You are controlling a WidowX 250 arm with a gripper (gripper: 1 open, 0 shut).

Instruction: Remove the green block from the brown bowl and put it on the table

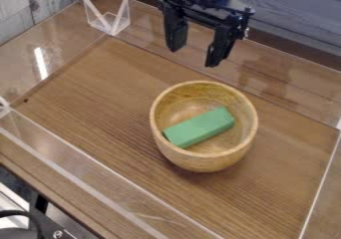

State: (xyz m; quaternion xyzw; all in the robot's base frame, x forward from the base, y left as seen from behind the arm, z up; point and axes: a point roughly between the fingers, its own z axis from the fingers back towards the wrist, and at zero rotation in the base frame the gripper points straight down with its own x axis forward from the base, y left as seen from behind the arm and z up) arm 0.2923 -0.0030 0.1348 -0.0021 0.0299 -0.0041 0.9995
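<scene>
A small bright green block (198,127) lies flat and slanted inside the round light-brown wooden bowl (168,143), which sits near the middle of the dark wood-grain table (94,104). My gripper (196,42) hangs above and behind the bowl, pointing down. Its two black fingers stand wide apart with nothing between them, well clear of the bowl's rim.
Low clear acrylic walls edge the table on all sides, with a folded clear piece (107,17) at the back left corner. Bare tabletop surrounds the bowl to its left and right.
</scene>
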